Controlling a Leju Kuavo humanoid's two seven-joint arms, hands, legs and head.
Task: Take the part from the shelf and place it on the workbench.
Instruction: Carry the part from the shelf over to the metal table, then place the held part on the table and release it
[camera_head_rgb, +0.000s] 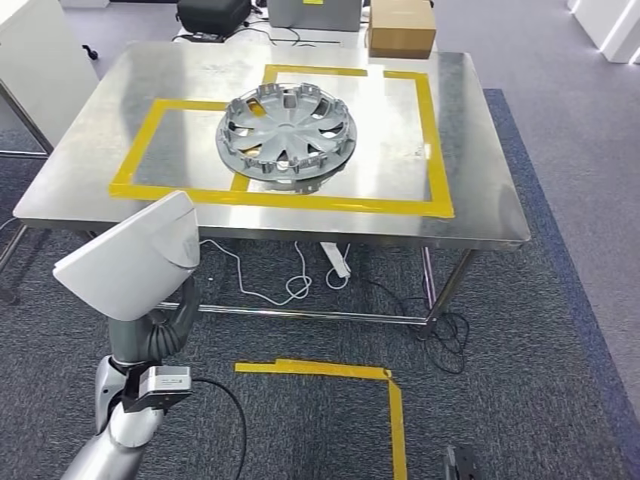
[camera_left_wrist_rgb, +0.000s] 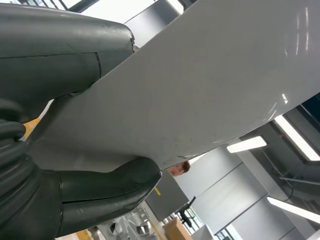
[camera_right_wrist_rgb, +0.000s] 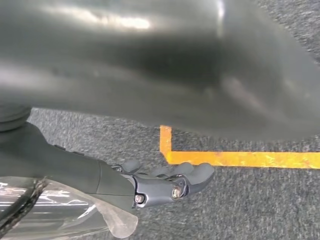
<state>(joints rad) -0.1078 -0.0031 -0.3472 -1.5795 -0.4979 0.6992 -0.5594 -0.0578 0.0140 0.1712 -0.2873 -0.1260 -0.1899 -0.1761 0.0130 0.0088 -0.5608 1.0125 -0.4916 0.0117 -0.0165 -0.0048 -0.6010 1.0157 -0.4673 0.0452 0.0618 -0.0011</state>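
Observation:
My left hand (camera_head_rgb: 161, 327) grips a white, flat, wedge-shaped part (camera_head_rgb: 133, 255) from below, in front of the steel workbench (camera_head_rgb: 483, 195) and higher than its top. In the left wrist view the part (camera_left_wrist_rgb: 196, 85) lies as a broad pale panel between the dark fingers (camera_left_wrist_rgb: 64, 45) and the thumb (camera_left_wrist_rgb: 109, 192). On the workbench a silver hubcap (camera_head_rgb: 287, 135) lies inside a yellow tape outline (camera_head_rgb: 441, 160). My right hand (camera_right_wrist_rgb: 166, 182) hangs over the grey carpet with its fingers stretched out and nothing in them.
A cardboard box (camera_head_rgb: 401, 27) and a black case (camera_head_rgb: 213, 14) sit beyond the table's far edge. Cables (camera_head_rgb: 298, 285) trail under the table. Yellow tape (camera_head_rgb: 340, 371) marks a corner on the carpet. A person's head (camera_left_wrist_rgb: 180, 168) appears past the part.

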